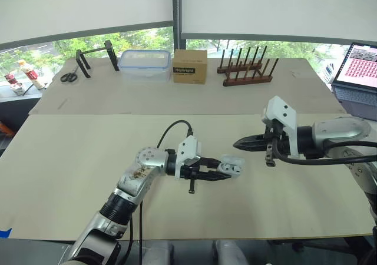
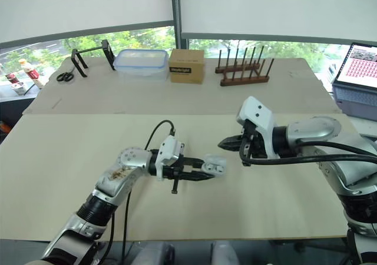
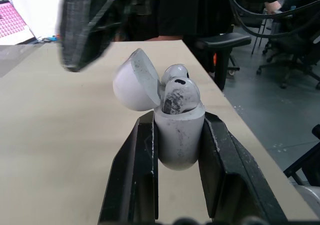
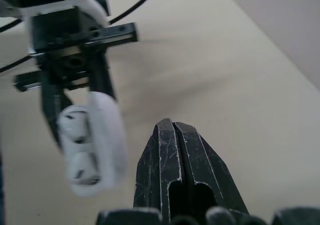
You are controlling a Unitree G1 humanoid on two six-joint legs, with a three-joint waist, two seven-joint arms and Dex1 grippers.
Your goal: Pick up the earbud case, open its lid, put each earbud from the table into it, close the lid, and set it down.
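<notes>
Gripping the case [image 1: 232, 166] by its body, the left gripper [image 1: 222, 172] holds it low over the table [image 1: 82, 153] in the head views. The right gripper [image 1: 239, 142] hangs near the case, a little beyond it and apart from it, its two fingers pressed together on nothing. There is one case and there are two grippers. The table is a pale tan sheet. Along its far edge lie one pair of scissors [image 1: 69, 76], one black stand [image 1: 94, 54], one clear tub [image 1: 144, 63], one cardboard box [image 1: 189, 66] and one wooden rack [image 1: 246, 69]. A laptop [image 1: 360, 65] sits at the right, with lowered blinds [image 1: 88, 6] behind.

Left wrist view: the case stands upright between the two black fingers [image 3: 134, 170], clamped at both sides. Its lid [image 3: 134, 81] hangs open to one side, and two earbuds [image 3: 179, 96] sit in the body, one behind the other. The right gripper is a dark blur just beyond the lid. Past the table edge are a grey floor [image 3: 280, 120] and office chairs [image 3: 225, 40].

Right wrist view: the right gripper's fingers lie flat together, empty. The case hangs close ahead of their tip and off to one side, not touching. Both earbuds show in it, and the left gripper is clamped behind it.
</notes>
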